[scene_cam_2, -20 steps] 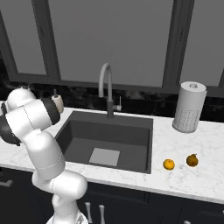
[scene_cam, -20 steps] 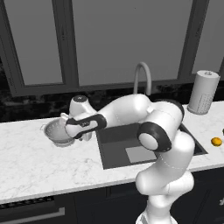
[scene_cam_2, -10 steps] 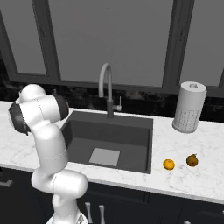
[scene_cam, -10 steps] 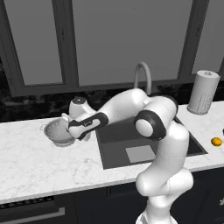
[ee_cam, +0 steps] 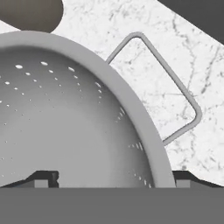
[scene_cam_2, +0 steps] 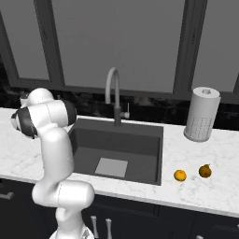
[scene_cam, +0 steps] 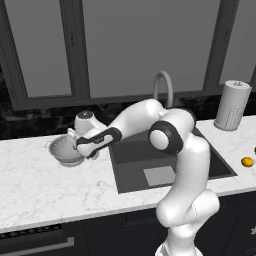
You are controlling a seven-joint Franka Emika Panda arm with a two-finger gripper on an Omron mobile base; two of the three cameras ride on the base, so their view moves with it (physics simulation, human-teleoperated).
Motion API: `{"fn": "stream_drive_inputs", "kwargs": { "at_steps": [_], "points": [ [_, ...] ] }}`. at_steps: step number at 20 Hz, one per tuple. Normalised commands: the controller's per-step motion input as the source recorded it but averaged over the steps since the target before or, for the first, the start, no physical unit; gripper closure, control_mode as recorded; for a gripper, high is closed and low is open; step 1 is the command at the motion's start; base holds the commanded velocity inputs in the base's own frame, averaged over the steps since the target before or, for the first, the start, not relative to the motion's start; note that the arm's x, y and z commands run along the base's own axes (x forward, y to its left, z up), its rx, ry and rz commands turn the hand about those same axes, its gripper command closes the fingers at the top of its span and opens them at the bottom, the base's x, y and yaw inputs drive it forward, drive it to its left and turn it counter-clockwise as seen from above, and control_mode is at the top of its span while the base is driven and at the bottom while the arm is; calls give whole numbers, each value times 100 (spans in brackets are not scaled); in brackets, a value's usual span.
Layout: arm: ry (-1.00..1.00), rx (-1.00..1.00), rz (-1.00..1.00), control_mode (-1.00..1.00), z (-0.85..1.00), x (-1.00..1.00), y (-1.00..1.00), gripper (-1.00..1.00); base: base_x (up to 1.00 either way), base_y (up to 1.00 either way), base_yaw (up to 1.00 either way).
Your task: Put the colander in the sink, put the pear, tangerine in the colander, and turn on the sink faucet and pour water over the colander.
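Observation:
The silver colander [scene_cam: 64, 150] stands on the white marble counter left of the dark sink [scene_cam: 131, 161]. My gripper [scene_cam: 81, 151] hangs at its right rim. In the hand view the colander [ee_cam: 65, 113] looms large and its rim runs between my two fingertips [ee_cam: 43, 178], one inside the bowl and one outside. The jaws stand wide, so the gripper [ee_cam: 114, 179] is open. A wire side handle [ee_cam: 175, 87] sticks out over the marble. The tangerine [scene_cam_2: 180, 175] and the brownish pear [scene_cam_2: 204, 171] lie right of the sink [scene_cam_2: 116, 140]. The faucet [scene_cam_2: 112, 91] arches behind the basin, with no water running.
A white paper-towel roll [scene_cam_2: 201, 114] stands at the back right of the counter. A brownish rounded object [ee_cam: 30, 13] sits just beyond the colander. Dark windows rise behind the counter. The tangerine [scene_cam: 247, 161] lies near the counter's right end.
The arm's elbow has swung up and leftward, and the hand has settled closer onto the colander's right rim. The colander and the fruit have not moved.

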Motion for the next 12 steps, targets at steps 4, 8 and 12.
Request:
{"fn": "stream_drive_inputs", "kwargs": {
  "at_steps": [4, 8, 12],
  "points": [
    [0, 0, -4, -100, -24, 0, 7, 100, 0, 0, 0],
    [0, 0, -12, -100, -9, -12, -18, 100, 0, 0, 0],
    [-1, 0, -31, -100, 0, -41, -57, 100, 0, 0, 0]
  ]
}}
